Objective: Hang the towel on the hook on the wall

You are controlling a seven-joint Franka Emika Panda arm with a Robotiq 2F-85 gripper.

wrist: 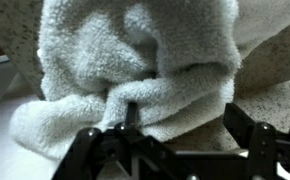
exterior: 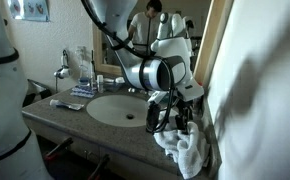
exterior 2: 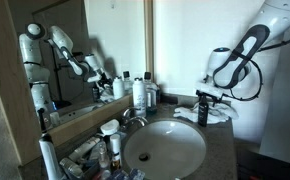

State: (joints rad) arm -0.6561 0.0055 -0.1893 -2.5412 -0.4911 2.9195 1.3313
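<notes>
An off-white wall (exterior: 270, 90) rises beside a bathroom vanity, where a mirror (exterior 2: 80, 40) backs a speckled stone counter (exterior: 70, 125) set with an oval white sink (exterior 2: 165, 150). The towel (exterior: 188, 152) lies rumpled on the counter's corner, close to the wall. The gripper (exterior: 175, 122) is down on it, its fingers (wrist: 247, 130) spread apart on either side of a fold. Bottles (exterior 2: 140, 92) stand near the faucet (exterior 2: 133, 118); their labels are too small to read.

I count one towel (exterior: 185, 150) at lower right, one sink basin (exterior: 120, 108) mid-frame, one faucet (exterior: 63, 73) at left, and one gripper (exterior: 170, 118). There are also several bottles.
</notes>
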